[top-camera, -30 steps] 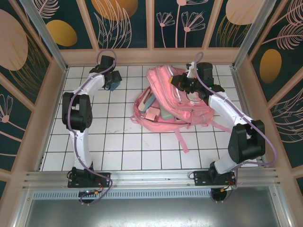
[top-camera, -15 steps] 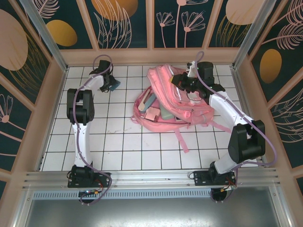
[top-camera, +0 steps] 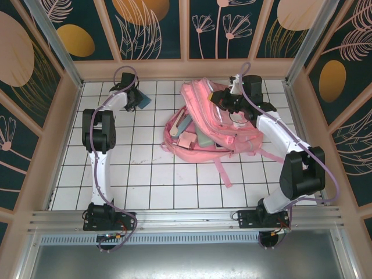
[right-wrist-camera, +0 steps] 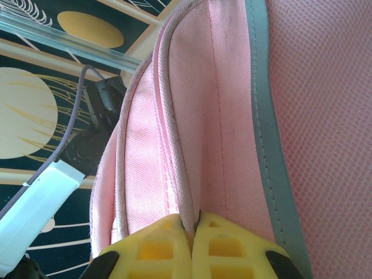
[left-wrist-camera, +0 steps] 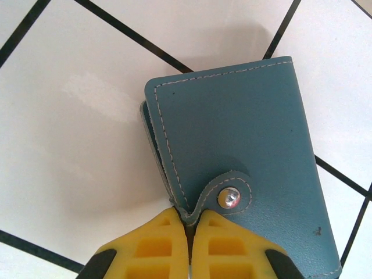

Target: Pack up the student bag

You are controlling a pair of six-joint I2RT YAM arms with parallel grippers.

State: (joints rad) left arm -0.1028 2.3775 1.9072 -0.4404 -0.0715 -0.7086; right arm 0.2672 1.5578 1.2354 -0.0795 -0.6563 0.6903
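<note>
Tiled table (left-wrist-camera: 75,133) holds a wallet (left-wrist-camera: 232,128), edge hidden in left hand (left-wrist-camera: 187,224).

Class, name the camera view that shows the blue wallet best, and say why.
Left wrist view: the blue wallet is large there, stitching and snap clear, with the left hand pinching its edge. The top external view gives a small blue patch at far left.

I see a blue-grey snap wallet (left-wrist-camera: 232,145) on the white tiled table (top-camera: 145,174). Dark floral panels (top-camera: 157,29) wall the table in
</note>
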